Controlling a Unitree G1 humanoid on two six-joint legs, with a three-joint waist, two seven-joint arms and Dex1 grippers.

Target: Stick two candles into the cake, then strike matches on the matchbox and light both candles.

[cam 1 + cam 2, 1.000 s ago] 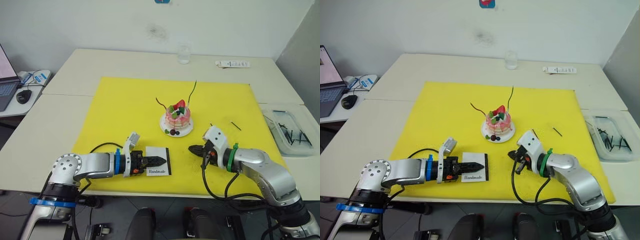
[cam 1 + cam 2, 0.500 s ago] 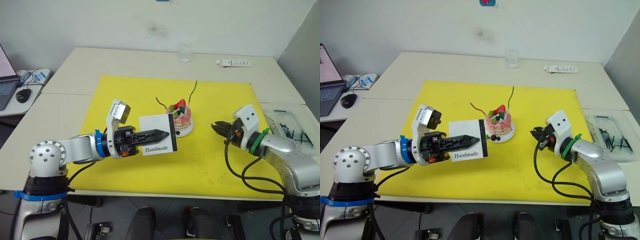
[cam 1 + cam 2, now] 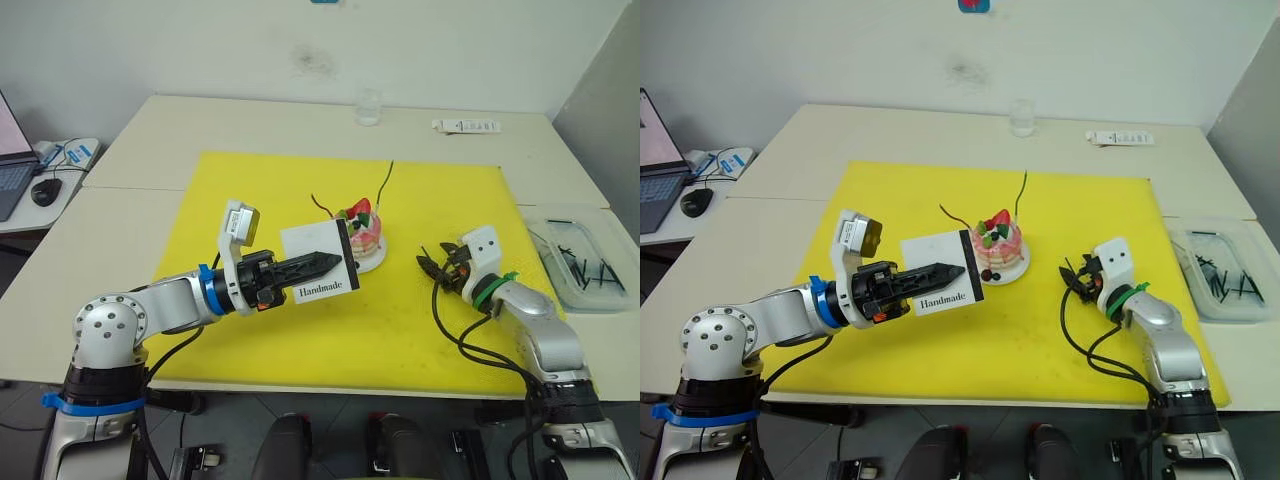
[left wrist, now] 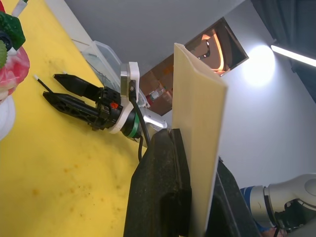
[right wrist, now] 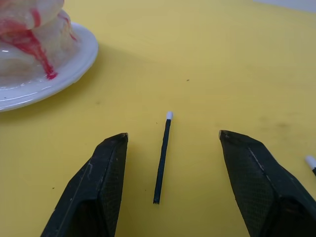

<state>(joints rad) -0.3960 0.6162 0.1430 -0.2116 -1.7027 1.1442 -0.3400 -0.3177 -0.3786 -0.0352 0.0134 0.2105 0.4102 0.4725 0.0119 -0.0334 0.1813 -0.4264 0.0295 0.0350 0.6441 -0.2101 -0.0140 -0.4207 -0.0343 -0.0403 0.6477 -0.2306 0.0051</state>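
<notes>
The left gripper pinched the matchbox, held off the mat beside the cake at mid-mat. The right gripper was spread, straddling a match on the mat right of the cake.

Left gripper lifted matchbox; right gripper now straddles match.

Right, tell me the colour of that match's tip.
White tip on the dark match; the right wrist view shows it best.

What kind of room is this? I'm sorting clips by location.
Probably an office or lab: plain pale tables pushed together, a laptop and mouse on a side desk, a yellow mat laid as a work area.
</notes>
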